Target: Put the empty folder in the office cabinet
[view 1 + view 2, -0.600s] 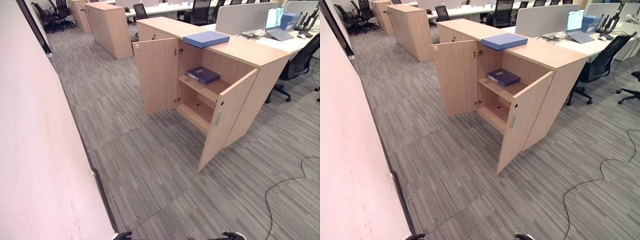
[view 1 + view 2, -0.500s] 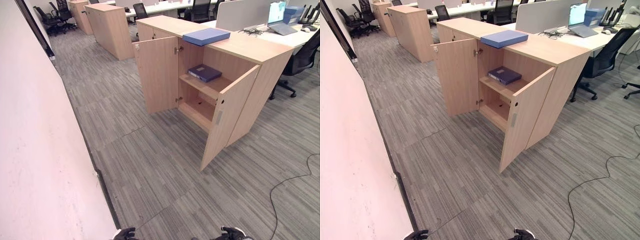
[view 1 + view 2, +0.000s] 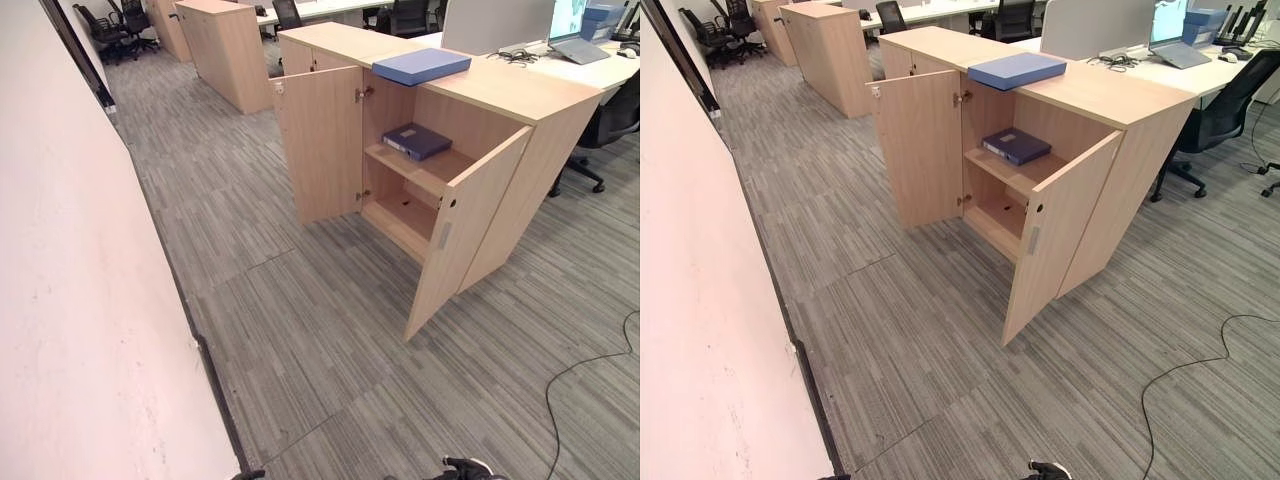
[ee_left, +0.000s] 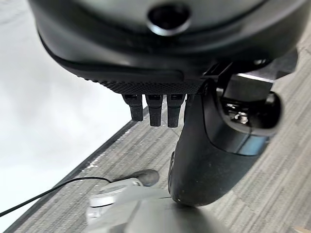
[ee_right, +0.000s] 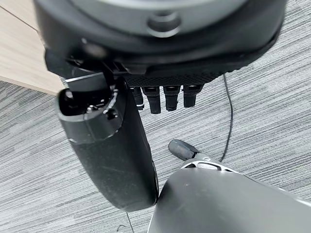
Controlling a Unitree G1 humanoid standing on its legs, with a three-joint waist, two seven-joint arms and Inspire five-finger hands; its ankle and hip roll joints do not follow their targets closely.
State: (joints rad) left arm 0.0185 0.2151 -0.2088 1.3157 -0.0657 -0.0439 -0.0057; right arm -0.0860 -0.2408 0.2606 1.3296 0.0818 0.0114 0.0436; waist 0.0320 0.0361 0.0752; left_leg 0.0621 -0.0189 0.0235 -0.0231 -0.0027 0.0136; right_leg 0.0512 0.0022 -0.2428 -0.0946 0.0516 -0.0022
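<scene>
A light blue folder (image 3: pixel 421 66) lies flat on top of the wooden office cabinet (image 3: pixel 520 110). Both cabinet doors stand open. The left door (image 3: pixel 320 140) swings out to the left, and the right door (image 3: pixel 465 235) juts toward me. On the upper shelf inside lies a dark blue folder (image 3: pixel 416 141); the lower shelf (image 3: pixel 405 215) is bare. The cabinet is some way ahead across the carpet. My left hand (image 4: pixel 160 43) hangs over the floor with straight fingers (image 4: pixel 156 110), holding nothing. My right hand (image 5: pixel 160 39) hangs the same way, fingers (image 5: pixel 165 99) straight and empty.
A white wall (image 3: pixel 70 300) runs along my left side. More wooden cabinets (image 3: pixel 225 50) stand at the back left. Desks with a laptop (image 3: pixel 1175 40) and black office chairs (image 3: pixel 1220 115) lie behind and right of the cabinet. Grey carpet (image 3: pixel 300 340) stretches between me and the cabinet.
The whole picture has shifted, so the camera has moved; the cabinet looks slightly nearer. The folders and the doors have not moved.
</scene>
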